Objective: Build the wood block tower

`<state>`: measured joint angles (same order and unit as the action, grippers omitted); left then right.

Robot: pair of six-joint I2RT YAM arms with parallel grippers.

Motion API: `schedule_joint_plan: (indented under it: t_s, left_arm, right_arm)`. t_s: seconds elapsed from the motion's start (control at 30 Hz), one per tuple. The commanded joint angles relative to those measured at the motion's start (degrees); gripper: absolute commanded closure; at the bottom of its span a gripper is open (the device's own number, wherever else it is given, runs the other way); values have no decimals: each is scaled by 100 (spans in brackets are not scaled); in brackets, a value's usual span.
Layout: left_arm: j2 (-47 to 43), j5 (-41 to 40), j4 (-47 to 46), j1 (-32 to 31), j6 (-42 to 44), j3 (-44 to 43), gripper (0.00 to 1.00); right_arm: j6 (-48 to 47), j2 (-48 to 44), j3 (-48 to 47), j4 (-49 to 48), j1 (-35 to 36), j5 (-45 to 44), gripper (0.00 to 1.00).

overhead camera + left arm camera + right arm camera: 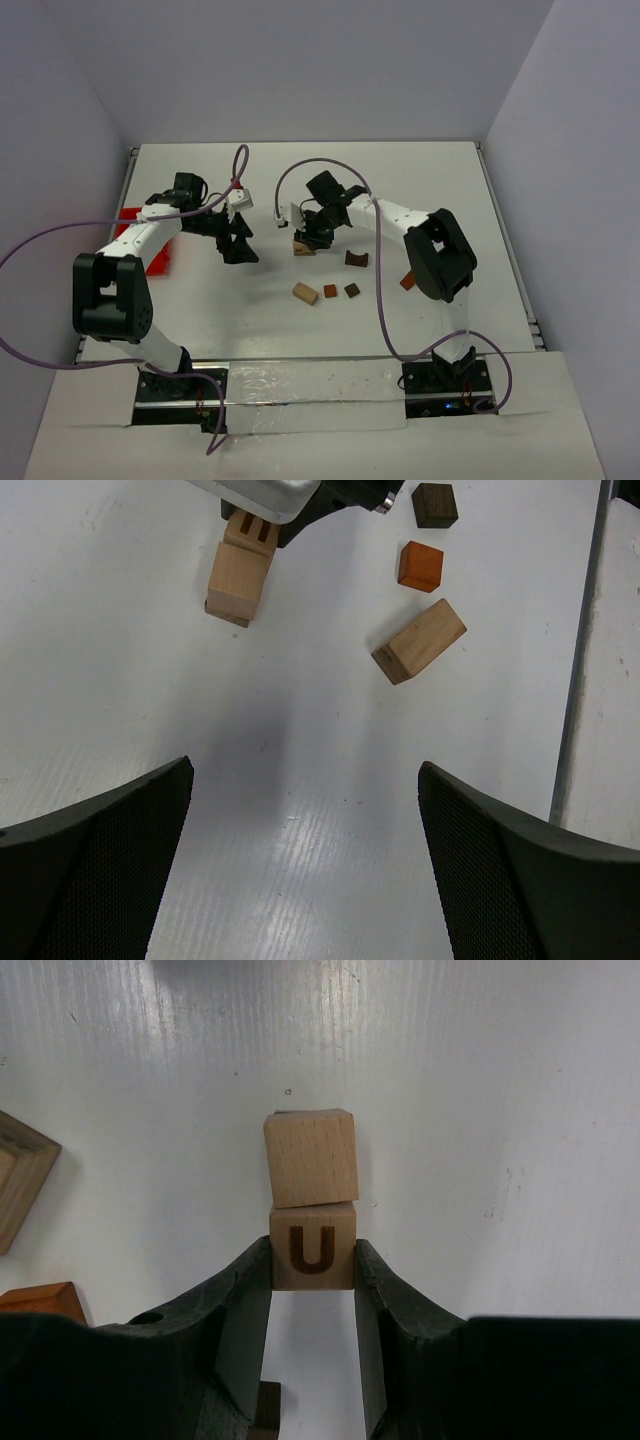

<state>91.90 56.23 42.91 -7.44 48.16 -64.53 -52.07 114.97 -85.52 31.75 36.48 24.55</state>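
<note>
On the white table (430,190), near its middle, the U-marked tan block (312,1245) is pinched by the right gripper (313,1255), its fingers closed on it. It touches a plain tan cube (311,1157), side by side with it. Several loose blocks (305,293) lie nearby. Farther left, the left gripper (305,770) gapes wide, holding nothing.

Your left arm (150,222) and right arm (397,213) pair white tubes with chunky black joint housings, set on black bases (180,388). A purple cable (382,305) loops off each one. Your left tool (305,780) has black fingers (110,850) faced with fine mesh; your right tool (312,1260) shows smooth dark ones.
</note>
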Motion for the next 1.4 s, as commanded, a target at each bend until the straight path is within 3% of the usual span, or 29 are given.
schedule_joint_plan:
  t_s: [0.0, 0.47, 0.73, 1.07, 1.17, 1.2, 1.37]
  left_arm:
    - [38, 284, -160, 24, 9, -261, 1]
    - [33, 284, -151, 24, 27, -241, 1]
    - [70, 261, -171, 24, -46, -278, 1]
    - [8, 196, -117, 24, 41, -322, 1]
    - [-138, 158, -166, 13, 96, -288, 1]
    - [-214, 137, -215, -1, 89, -288, 1]
    - [-374, 35, -252, -282, 170, -347, 1]
  right_arm:
    - [48, 132, -298, -2, 79, -38, 70]
    - [79, 184, -343, 7, 100, -100, 61]
    - [13, 152, -288, 19, 119, -82, 38]
    - [115, -251, -104, 7, 130, 101, 25]
    - [278, -627, -39, -11, 103, 204, 15]
    - [369, -802, 3, -18, 82, 246, 3]
    - [972, -1622, 332, -129, -336, 515, 0]
